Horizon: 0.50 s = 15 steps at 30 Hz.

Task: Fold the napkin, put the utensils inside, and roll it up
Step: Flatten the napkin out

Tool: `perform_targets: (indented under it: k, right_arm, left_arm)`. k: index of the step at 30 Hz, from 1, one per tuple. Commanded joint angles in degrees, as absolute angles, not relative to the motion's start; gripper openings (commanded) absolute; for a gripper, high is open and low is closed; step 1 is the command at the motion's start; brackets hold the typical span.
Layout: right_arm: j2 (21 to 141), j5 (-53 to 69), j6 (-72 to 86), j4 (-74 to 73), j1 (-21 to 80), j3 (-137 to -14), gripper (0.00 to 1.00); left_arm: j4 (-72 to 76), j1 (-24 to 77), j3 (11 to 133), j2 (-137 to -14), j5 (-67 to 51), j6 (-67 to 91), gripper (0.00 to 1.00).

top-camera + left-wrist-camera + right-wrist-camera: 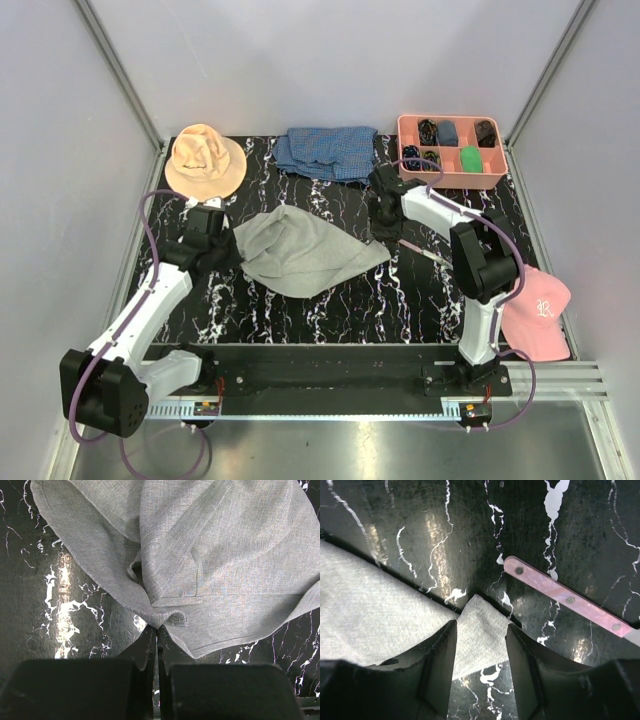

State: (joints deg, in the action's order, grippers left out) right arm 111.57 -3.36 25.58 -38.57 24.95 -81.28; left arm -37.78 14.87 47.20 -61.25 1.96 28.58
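Marble-patterned black sheet covers the table (330,310), glossy enough to throw back pale glare, with thin white veins running across it. Plain pale walls close the space in on three sides, framed by slanting metal posts.

The napkin (300,250) lies near the middle of the sheet and serves as the reference for everything else. It is soft light-grey woven cloth, unpatterned, drawn into a rumpled kite shape with a rounded bunch at its left end and a point at its right end.

The left gripper (157,630) sits at the napkin's left end with its dark fingers pressed together, and a hemmed fold of the cloth bunches up right at the tips, pinched there.

The right gripper (481,625) is at the napkin's right point. Its jaws stand apart, and the grey corner lies flat on the sheet between them, touched by neither finger.

Just right of that corner lies one utensil (565,600), a slim pale pink handle with three small rivets, flat on the sheet; its metal end runs out of view.

Beyond the napkin:
- a floppy peach bucket hat (205,160) to the far left
- a crumpled blue checked cloth (328,152) straight behind
- a pink compartment tray (450,183) of small dark items to the far right

A pink cap (535,315) rests well off to the napkin's near right.
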Motion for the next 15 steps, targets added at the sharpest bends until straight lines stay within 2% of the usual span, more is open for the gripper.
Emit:
perform_targets:
  k: [1,15]
  right_arm:
    - [113.8,-3.7,27.5,-37.0,24.7,-82.7,0.52]
    - [114.1,-7.0,30.3,-33.9,24.9,-81.2,0.48]
  left_arm:
    - [-35.9,14.6,46.6,-60.8,0.4,28.5,0.00]
    - [-35.8,14.6,46.1,-59.9,-2.1,27.9,0.00]
